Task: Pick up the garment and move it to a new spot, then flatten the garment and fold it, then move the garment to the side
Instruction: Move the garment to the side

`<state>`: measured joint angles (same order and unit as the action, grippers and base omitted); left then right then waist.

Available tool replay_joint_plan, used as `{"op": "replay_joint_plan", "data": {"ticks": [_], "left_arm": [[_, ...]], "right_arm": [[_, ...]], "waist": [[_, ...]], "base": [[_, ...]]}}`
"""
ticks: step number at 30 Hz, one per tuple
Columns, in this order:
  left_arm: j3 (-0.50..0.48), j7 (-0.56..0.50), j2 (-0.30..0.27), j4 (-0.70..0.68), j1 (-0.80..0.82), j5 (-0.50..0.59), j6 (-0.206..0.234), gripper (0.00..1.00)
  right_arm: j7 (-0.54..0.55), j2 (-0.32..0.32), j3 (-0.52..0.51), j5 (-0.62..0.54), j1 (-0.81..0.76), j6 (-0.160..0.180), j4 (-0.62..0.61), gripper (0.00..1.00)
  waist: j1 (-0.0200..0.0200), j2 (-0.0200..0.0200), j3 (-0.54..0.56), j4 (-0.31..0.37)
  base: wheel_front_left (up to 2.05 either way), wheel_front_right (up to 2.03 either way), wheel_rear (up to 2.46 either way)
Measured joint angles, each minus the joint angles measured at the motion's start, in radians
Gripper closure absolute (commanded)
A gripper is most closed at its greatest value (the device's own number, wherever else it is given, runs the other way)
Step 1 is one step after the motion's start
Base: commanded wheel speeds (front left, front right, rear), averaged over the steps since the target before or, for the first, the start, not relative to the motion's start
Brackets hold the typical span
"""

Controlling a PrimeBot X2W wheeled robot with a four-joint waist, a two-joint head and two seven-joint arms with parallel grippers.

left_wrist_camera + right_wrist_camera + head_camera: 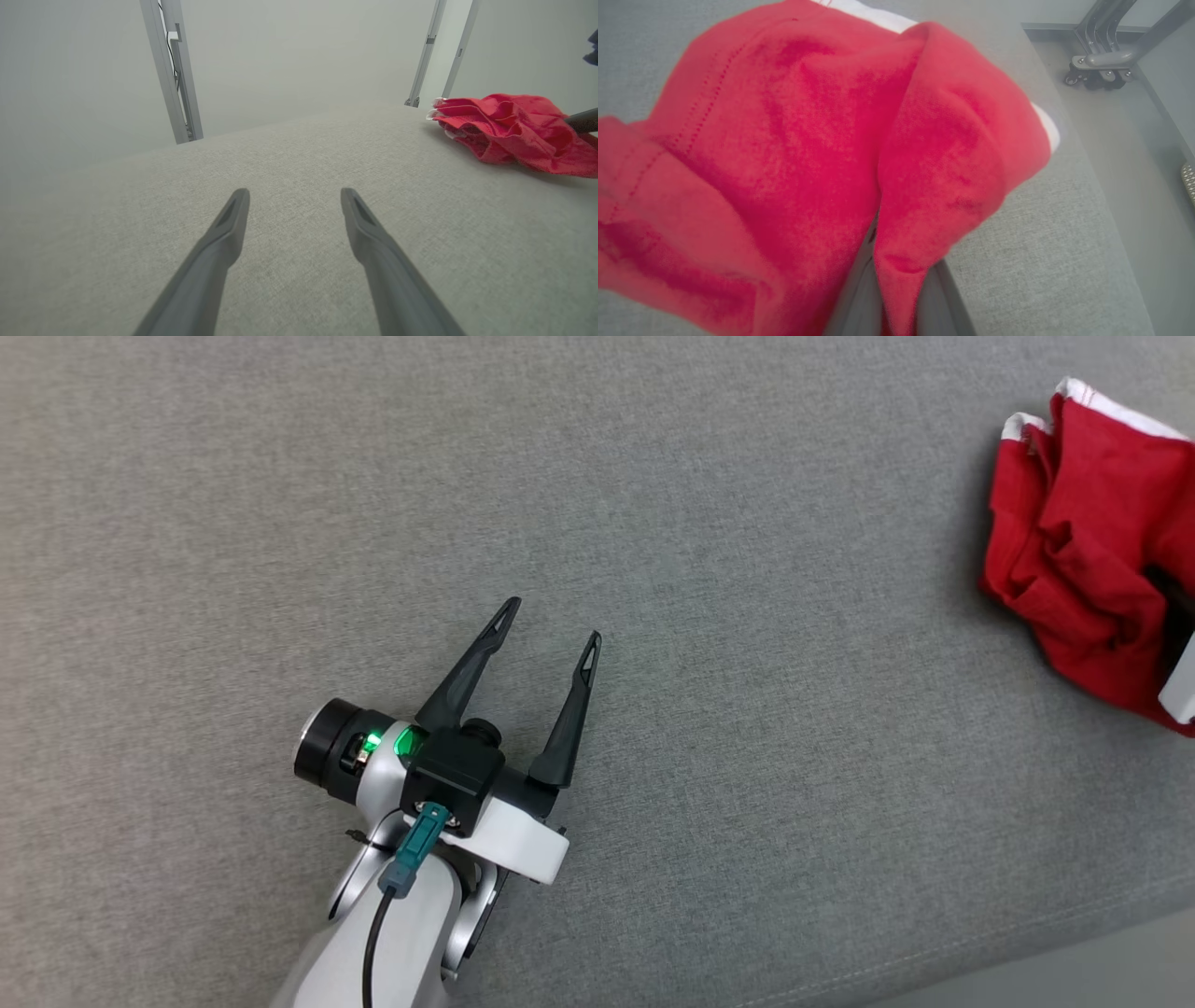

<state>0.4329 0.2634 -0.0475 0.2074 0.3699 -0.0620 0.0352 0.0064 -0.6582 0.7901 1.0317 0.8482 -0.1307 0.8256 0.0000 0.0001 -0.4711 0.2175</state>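
Garment (1074, 560) is lying bunched at right edge of grey upholstered surface (653, 523). Right gripper (887, 303) is clamping a fold, presumably for lifting. Left gripper (551, 623) is hovering mid-surface, fingers apart.

Soft matt red cloth, faintly fuzzy, white-trimmed, for the garment (1074, 551); matt grey woven fabric, finely rough, over the surface (747, 523); matt dark plastic on the left claw (551, 623), glossy pale shell behind; smooth satin metal for the frame posts (175, 70).
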Motion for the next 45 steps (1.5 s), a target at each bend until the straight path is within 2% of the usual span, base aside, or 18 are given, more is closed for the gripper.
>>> {"op": "replay_joint_plan", "data": {"ticks": [7, 18, 19, 20, 21, 27, 36, 45], "left_arm": [[0.006, 0.000, 0.000, 0.004, 0.020, 0.011, -0.008, 0.00], [0.004, 0.001, 0.002, 0.005, 0.028, 0.011, -0.008, 0.00], [0.003, 0.001, 0.002, 0.005, 0.027, 0.011, -0.008, 0.00], [0.003, 0.001, 0.002, 0.005, 0.027, 0.011, -0.008, 0.00], [0.003, 0.001, 0.002, 0.005, 0.027, 0.010, -0.008, 0.00], [0.004, 0.001, 0.000, 0.018, 0.022, -0.001, -0.006, 0.00], [0.023, 0.001, -0.001, 0.021, 0.005, -0.046, 0.010, 0.00], [0.032, 0.001, 0.000, 0.007, -0.015, -0.084, 0.029, 0.00]], "right_arm": [[-0.038, -0.015, 0.062, -0.059, 0.070, 0.000, 0.077, 1.00], [-0.092, -0.005, 0.093, -0.058, 0.135, 0.000, 0.229, 1.00], [-0.099, -0.001, 0.096, -0.065, 0.141, 0.000, 0.249, 0.87], [-0.110, 0.002, 0.097, -0.072, 0.148, 0.000, 0.268, 0.15], [-0.120, 0.007, 0.097, -0.074, 0.156, 0.000, 0.287, 0.00], [-0.142, 0.029, 0.125, -0.100, 0.181, 0.000, 0.340, 0.00], [-0.151, 0.003, 0.156, -0.138, 0.230, 0.000, 0.412, 0.00], [-0.220, 0.003, 0.159, -0.150, 0.281, 0.000, 0.374, 0.00]], "waist": [[0.0000, 0.0000, -0.038, 0.018], [-0.0001, 0.0000, -0.061, -0.015], [0.0000, 0.0000, -0.061, -0.017], [-0.0001, 0.0000, -0.061, -0.020], [0.0000, 0.0000, -0.060, -0.022], [0.0000, 0.0000, -0.037, -0.032], [0.0000, 0.0000, 0.029, -0.045], [0.0000, 0.0000, 0.099, -0.064]], "base": [[0.00, 0.00, 0.00], [0.00, 0.00, 0.00], [0.00, 0.00, 0.00], [0.00, 0.00, 0.00], [0.00, 0.00, 0.00], [0.00, 0.00, 0.00], [0.00, 0.00, 0.00], [0.00, 0.00, 0.00]]}}
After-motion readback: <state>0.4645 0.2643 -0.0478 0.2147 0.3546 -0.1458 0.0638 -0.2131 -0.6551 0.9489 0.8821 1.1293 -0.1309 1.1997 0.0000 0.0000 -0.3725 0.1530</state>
